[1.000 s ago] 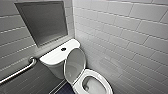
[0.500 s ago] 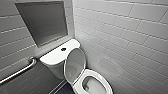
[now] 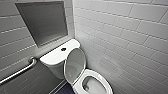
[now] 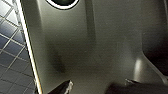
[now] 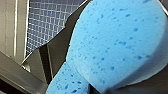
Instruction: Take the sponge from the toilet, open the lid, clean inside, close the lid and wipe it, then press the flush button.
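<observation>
The white toilet (image 3: 53, 58) stands in the corner, its oval lid (image 3: 74, 65) raised and leaning back against the tank. The seat ring and bowl (image 3: 93, 83) lie uncovered below it. The dark round flush button (image 3: 63, 49) sits in the middle of the tank top. In the right wrist view the bright blue sponge (image 5: 117, 42) looms very close, pinched at its narrow part by my right gripper (image 5: 93, 89), which is shut on it. My left gripper (image 4: 98, 86) is open with nothing between its two dark fingertips (image 4: 65, 87), close to a dark plate of my own body.
A metal grab bar (image 3: 18, 71) slants along the left wall beside the tank. A grey recessed panel (image 3: 43, 22) is set in the wall above the tank. White tiled wall (image 3: 125, 37) closes the right side. Dark small-tiled floor (image 4: 10, 50) lies below.
</observation>
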Robot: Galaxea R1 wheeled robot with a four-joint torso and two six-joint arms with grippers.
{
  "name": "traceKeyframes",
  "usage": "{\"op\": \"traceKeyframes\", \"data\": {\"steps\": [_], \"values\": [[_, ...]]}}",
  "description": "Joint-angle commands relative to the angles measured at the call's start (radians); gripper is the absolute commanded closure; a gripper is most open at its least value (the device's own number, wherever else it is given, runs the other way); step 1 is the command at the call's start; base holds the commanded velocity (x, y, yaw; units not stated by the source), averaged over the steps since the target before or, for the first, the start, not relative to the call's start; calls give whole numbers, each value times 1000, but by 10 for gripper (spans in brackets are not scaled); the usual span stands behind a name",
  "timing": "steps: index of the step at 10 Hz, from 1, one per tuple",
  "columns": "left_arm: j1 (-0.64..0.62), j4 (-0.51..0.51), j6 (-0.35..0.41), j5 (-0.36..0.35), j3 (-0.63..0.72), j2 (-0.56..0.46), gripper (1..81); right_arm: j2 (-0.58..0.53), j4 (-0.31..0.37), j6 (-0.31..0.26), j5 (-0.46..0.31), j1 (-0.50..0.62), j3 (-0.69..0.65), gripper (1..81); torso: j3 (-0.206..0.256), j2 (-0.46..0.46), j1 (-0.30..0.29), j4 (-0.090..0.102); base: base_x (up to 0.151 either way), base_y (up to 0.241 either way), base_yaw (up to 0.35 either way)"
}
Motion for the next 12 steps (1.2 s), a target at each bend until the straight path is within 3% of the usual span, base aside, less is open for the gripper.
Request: {"op": "traceKeyframes", "data": {"steps": [1, 2, 3, 4, 5, 6, 8, 9, 10, 12], "values": [[5, 7, 23, 44, -12, -4, 10, -16, -32, 7, -55, 0, 1, 811, 0, 0, 0, 0, 0, 0, 0], [20, 1, 120, 116, -16, 18, 10, -12, -32, 8, -55, 2, -8, 811, 0, 0, 0, 0, 0, 0, 0], [41, -68, 279, 218, -18, 59, 10, -10, -32, 8, -55, 2, -8, 811, 0, 0, 0, 0, 0, 0, 0], [57, -172, 391, 290, -18, 87, 10, -10, -32, 8, -55, 2, -9, 811, 0, 0, 0, 0, 0, 0, 0], [61, -340, 568, 375, -15, 117, 10, -10, -32, 10, -55, 2, -14, 811, 0, 0, 0, 0, 0, 0, 0], [63, -567, 792, 403, -15, 131, 10, -10, -32, 10, -55, 2, -17, 811, 1, 0, 0, 0, 0, 0, 0], [51, -1261, 1449, 397, -7, 130, 10, -10, -32, 10, -55, 0, -20, 811, 1, 0, 0, 0, 0, 0, 0], [51, -1509, 1705, 382, 20, 122, 10, -10, -31, 10, -55, -1, -26, 811, 1, 0, 0, 0, 0, 0, 0], [48, -1657, 1841, 366, 42, 113, 10, -10, -31, 10, -55, -6, -32, 811, 1, 0, 0, 0, 0, 0, 0], [43, -1697, 1852, 366, 42, 105, 10, -4, -29, 10, -55, -18, -75, 811, 1, 0, 0, 0, 0, 0, 0]]}}
